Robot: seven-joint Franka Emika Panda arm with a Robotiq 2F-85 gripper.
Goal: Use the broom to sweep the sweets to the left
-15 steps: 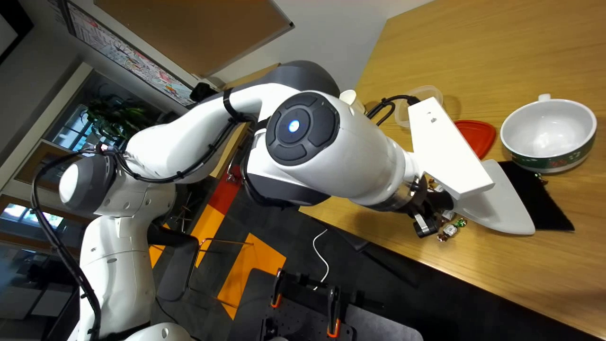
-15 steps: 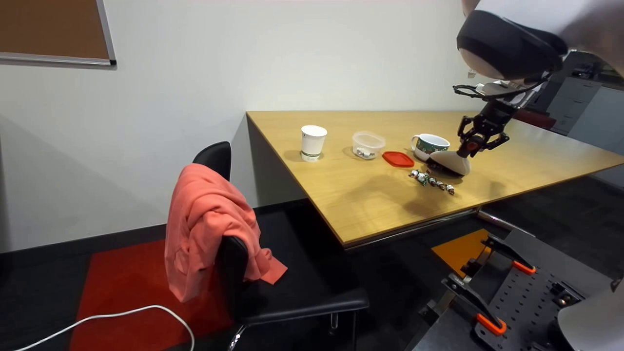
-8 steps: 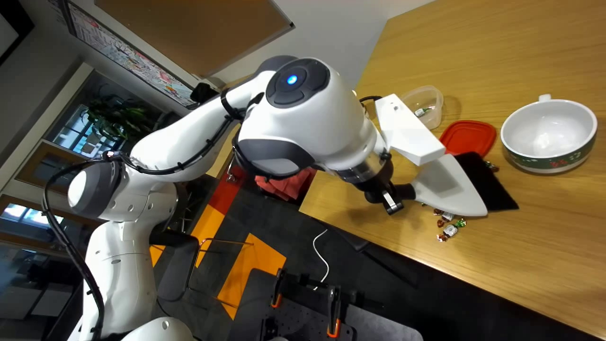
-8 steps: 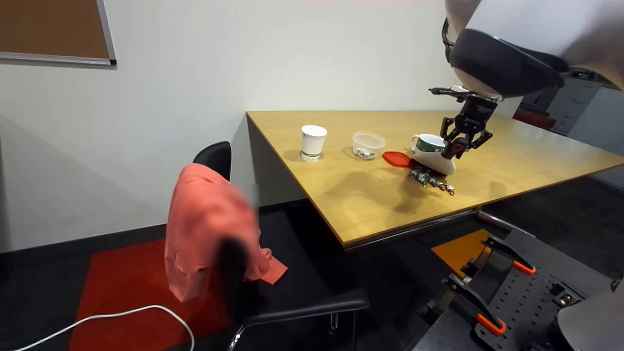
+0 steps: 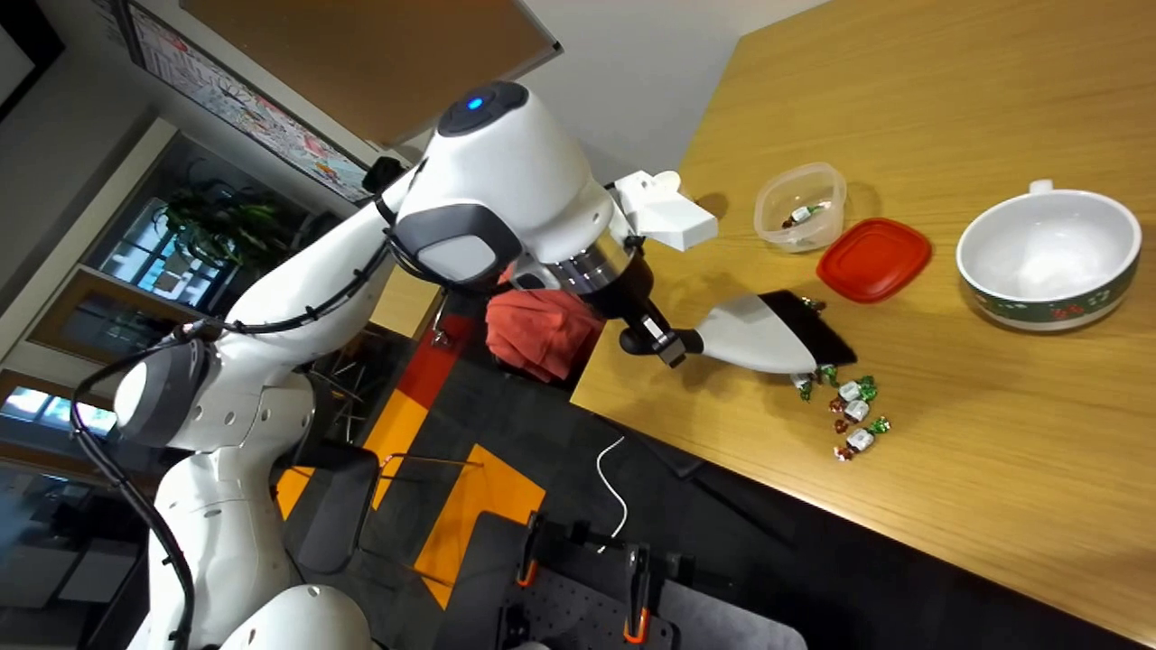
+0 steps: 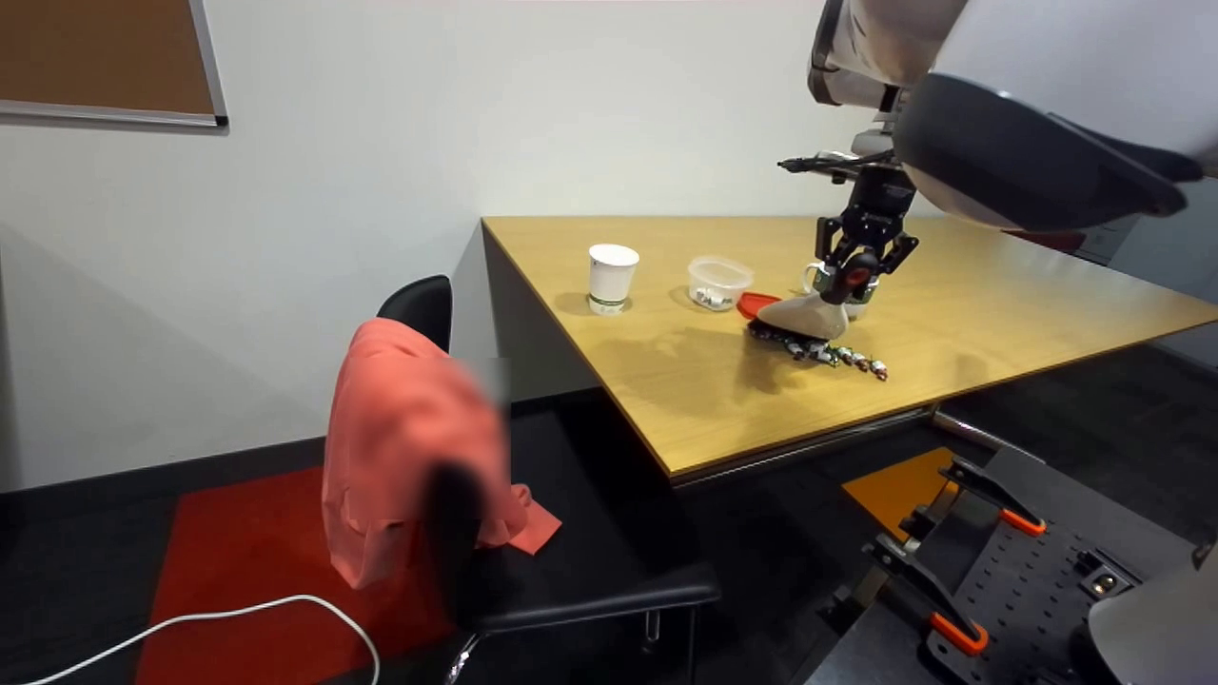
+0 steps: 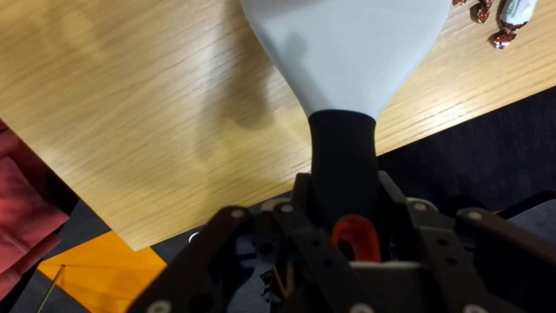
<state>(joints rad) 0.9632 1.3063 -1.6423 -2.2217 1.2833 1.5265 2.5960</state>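
Wrist view: the gripper [image 7: 344, 187] grasps the broom [image 7: 347, 56], its fingers [image 7: 392, 189] pressed to the left and right sides of the black handle [image 7: 343, 148], whose orange-red end lies between them on the near side. From there the pale head fans out to the far side, over the table [image 7: 143, 143]. Sweets [image 7: 519, 11] lie at the far right, beside the head and apart from the fingers, partly out of view.

In an exterior view the broom points right from the gripper and ends in black bristles [image 5: 806, 327]. Several sweets, white with green or brown twists, lie on the near side and near right of the bristles, well to the right of the gripper; whether the closest touch the broom cannot be told. 1 more wrapped piece [image 5: 813, 304] is just beside the bristles' far end.

On the far side of the broom, in both exterior views, are a red lid [image 5: 874, 259], a clear container [image 5: 784, 190] and a white bowl [image 5: 1048, 246]. In an exterior view a white paper cup [image 6: 611, 281] stands left of the container.
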